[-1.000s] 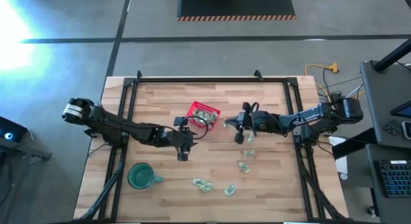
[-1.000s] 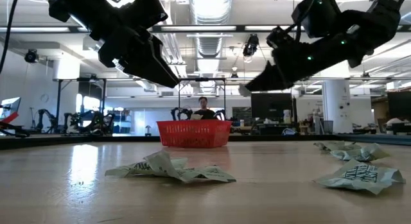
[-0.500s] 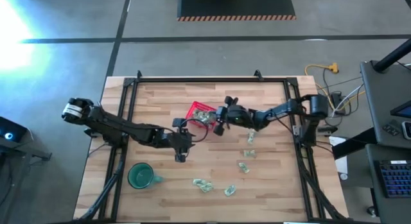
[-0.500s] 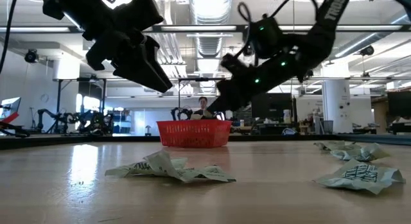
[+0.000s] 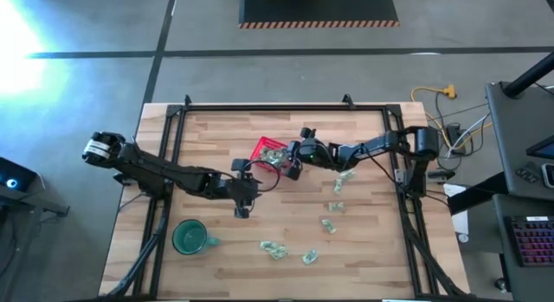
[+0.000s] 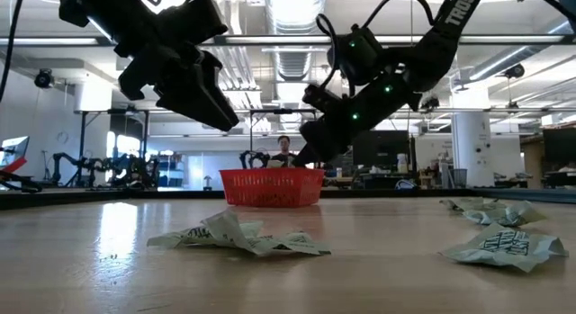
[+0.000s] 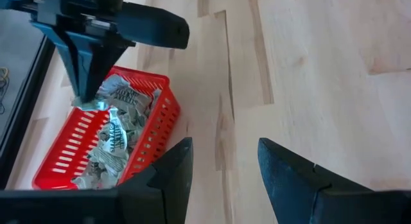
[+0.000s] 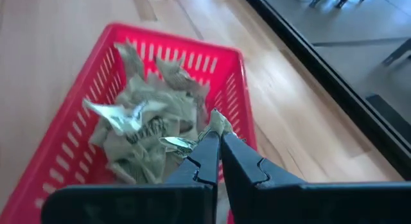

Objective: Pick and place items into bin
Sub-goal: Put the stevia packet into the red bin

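Observation:
The bin is a red mesh basket [image 5: 270, 155] [image 8: 173, 41] [image 7: 160, 121] [image 6: 272, 186] with several crinkled green-and-white items [image 8: 138, 131] inside. My right gripper [image 5: 294, 161] [image 8: 216, 147] [image 6: 301, 155] hangs over the bin's rim, shut on one wrapped item [image 8: 217, 121] pinched at its tips. In the left wrist view that item [image 7: 90, 103] dangles above the pile. My left gripper [image 5: 242, 201] [image 7: 225, 163] hovers open and empty beside the bin, over bare wood. More items [image 5: 344, 176] [image 5: 275, 247] [image 6: 238, 237] lie loose on the table.
A round green mug [image 5: 189, 237] stands near the front left. Loose wrapped pieces [image 5: 336, 207] [image 5: 328, 224] [image 5: 309, 257] are scattered front and right of centre. A black frame [image 5: 260, 107] borders the wooden table. A person sits far behind the table in the low view.
My right gripper has swung left from the table's middle to above the bin, carrying a wrapped item. The left arm has shifted only slightly.

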